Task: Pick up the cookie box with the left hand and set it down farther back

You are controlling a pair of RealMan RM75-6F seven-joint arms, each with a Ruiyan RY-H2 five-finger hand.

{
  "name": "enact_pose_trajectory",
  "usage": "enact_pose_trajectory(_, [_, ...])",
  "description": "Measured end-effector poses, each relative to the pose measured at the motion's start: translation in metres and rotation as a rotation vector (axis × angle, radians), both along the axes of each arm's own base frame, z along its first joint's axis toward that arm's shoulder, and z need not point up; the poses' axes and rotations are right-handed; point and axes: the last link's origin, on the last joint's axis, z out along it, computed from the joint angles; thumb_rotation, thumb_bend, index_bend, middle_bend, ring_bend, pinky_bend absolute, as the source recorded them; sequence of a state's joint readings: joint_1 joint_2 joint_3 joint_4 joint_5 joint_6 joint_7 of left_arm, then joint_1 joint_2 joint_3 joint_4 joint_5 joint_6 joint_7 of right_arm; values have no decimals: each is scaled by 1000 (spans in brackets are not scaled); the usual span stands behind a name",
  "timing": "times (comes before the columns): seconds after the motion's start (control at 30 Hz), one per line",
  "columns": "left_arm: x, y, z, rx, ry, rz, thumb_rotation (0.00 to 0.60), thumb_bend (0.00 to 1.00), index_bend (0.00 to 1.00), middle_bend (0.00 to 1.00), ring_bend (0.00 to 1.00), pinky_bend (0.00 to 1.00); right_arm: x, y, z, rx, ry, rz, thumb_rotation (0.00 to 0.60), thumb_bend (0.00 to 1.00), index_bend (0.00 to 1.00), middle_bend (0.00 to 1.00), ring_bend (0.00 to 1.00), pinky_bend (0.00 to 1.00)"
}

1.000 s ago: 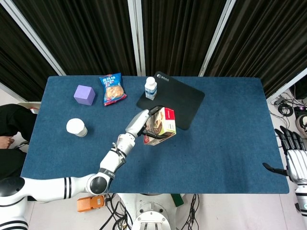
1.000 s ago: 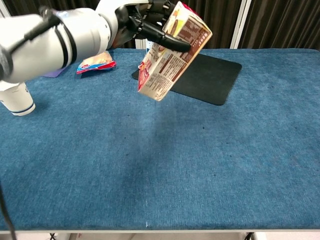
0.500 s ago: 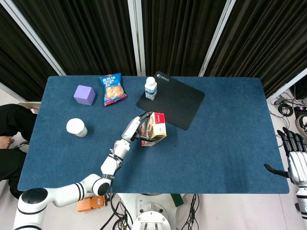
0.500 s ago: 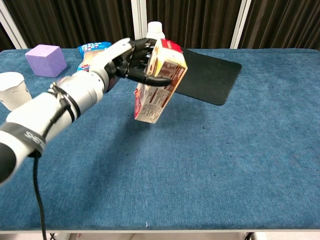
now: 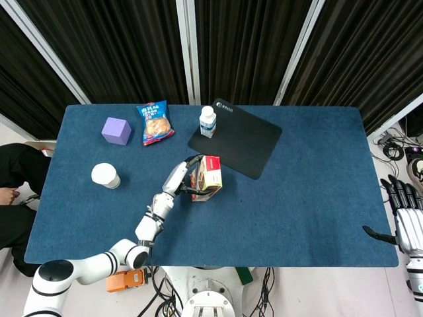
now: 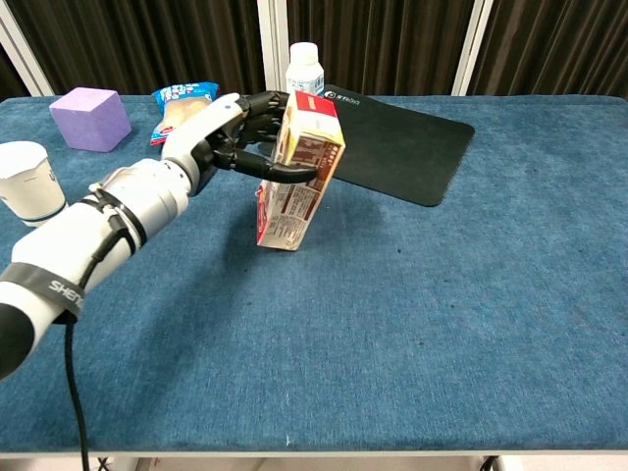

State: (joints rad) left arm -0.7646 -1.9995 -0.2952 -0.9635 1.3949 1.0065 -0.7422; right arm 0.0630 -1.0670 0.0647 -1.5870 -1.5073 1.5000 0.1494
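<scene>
Left hand grasps the cookie box near its top, dark fingers wrapped across the printed side. Box tilted, its lower end at or just above the blue desk, just in front of the black mat; contact unclear. Box print too small to read.

One white-capped bottle at the mat's left edge. One snack bag, one purple cube, one paper cup, contents unseen.

Right hand off the desk's right edge, fingers spread, holding nothing.
</scene>
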Motion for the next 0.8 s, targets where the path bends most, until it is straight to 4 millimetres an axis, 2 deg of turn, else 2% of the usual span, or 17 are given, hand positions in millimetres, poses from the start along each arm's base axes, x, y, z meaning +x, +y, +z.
enact_pose_trajectory(0.13, [-8,3,7,-3,28,-10,600,1,96,119,44,46,0,0,0,0,-1,0,600,0,0,0,0,0])
enact_pose_trajectory(0.27, [-14,4,15,-6,74,-34,600,0,1,43,1,23,0,-1,0,1,-2,4,600,0,0,0,0,0])
enact_pose_trajectory(0.4, [-17,5,22,3,128,-63,600,0,0,3,0,13,0,-2,0,2,-4,8,600,0,0,0,0,0])
enact_pose_trajectory(0.8, [-20,5,53,52,322,-154,600,0,0,0,0,0,-4,-4,-1,7,-13,8,600,0,0,0,0,0])
